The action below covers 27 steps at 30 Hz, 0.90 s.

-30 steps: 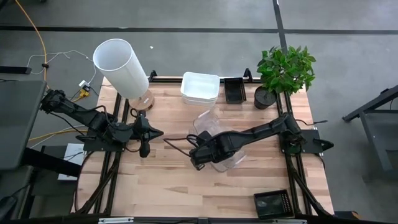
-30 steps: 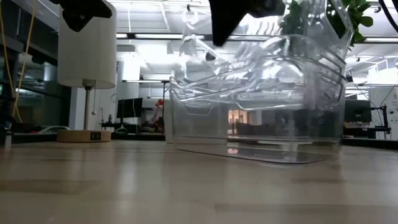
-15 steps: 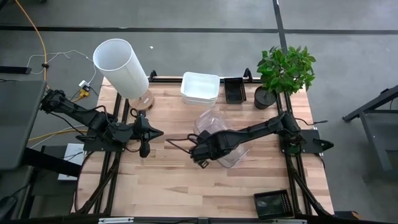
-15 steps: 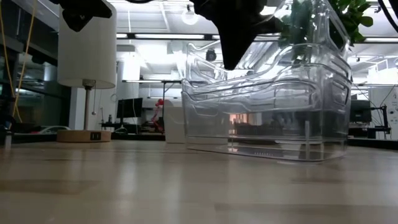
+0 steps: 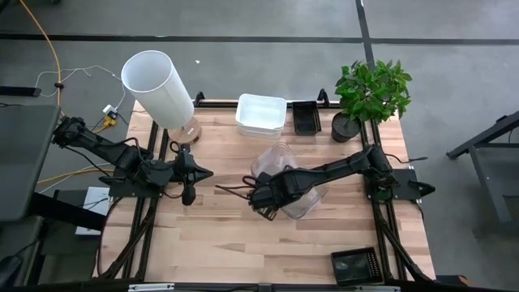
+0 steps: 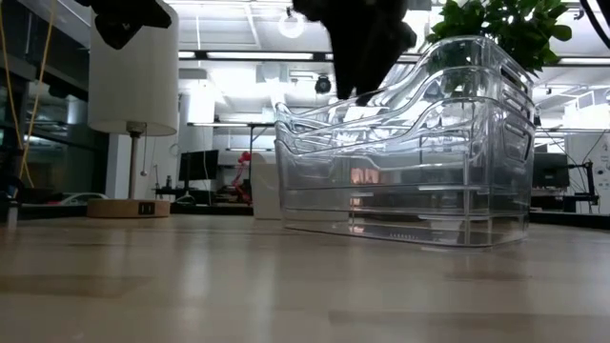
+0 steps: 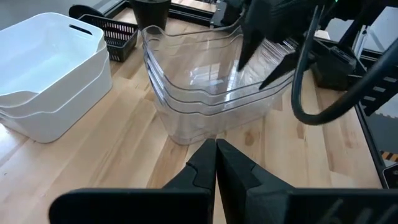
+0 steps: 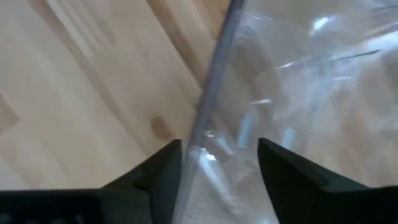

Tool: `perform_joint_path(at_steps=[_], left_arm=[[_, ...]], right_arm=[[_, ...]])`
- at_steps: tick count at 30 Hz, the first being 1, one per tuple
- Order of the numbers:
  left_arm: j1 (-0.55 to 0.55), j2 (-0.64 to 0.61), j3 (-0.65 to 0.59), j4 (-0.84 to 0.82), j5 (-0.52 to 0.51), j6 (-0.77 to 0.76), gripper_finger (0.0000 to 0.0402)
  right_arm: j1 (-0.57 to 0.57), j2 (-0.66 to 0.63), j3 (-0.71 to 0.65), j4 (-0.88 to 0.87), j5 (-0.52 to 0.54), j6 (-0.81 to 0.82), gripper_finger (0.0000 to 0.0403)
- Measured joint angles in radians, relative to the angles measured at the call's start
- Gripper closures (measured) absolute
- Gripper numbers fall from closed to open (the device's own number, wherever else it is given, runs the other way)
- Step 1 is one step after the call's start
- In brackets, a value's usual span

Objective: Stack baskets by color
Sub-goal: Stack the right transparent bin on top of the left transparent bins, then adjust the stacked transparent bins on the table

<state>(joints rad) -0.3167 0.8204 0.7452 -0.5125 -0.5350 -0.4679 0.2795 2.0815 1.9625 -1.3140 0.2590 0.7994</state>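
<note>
Clear baskets (image 5: 285,180) nested mid-table; right tool (image 5: 270,203) released astride rim; white baskets (image 5: 261,114) behind.

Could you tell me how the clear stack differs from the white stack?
The clear stack is see-through; the white stack is opaque. The clear stack sits mid-table under the right hand, whose fingers straddle its rim; the white stack stands untouched at the table's far edge. The clear stack looks taller. Both are nested rounded bins, upright on the table.
</note>
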Motion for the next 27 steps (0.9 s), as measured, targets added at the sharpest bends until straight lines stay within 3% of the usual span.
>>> perform_joint_path(at_steps=[5,8,12,22,27], left_arm=[[0.000,0.000,0.000,-0.004,0.001,-0.032,0.0402],[0.000,0.000,0.000,-0.008,0.000,-0.049,0.0401],[0.000,0.000,0.000,-0.008,0.000,-0.057,0.0401],[0.000,0.000,0.000,-0.008,0.000,-0.076,0.0401],[0.000,0.000,0.000,-0.008,0.000,-0.079,0.0402]], right_arm=[[0.030,-0.042,0.001,-0.128,0.134,-0.067,0.0171],[0.055,-0.082,0.001,-0.241,0.205,-0.044,0.0167],[0.084,-0.173,-0.074,-0.249,0.234,-0.005,0.0167],[0.139,-0.527,-0.558,-0.247,0.223,0.305,0.0172],[0.168,-0.699,-0.790,-0.183,0.169,0.441,0.0218]])
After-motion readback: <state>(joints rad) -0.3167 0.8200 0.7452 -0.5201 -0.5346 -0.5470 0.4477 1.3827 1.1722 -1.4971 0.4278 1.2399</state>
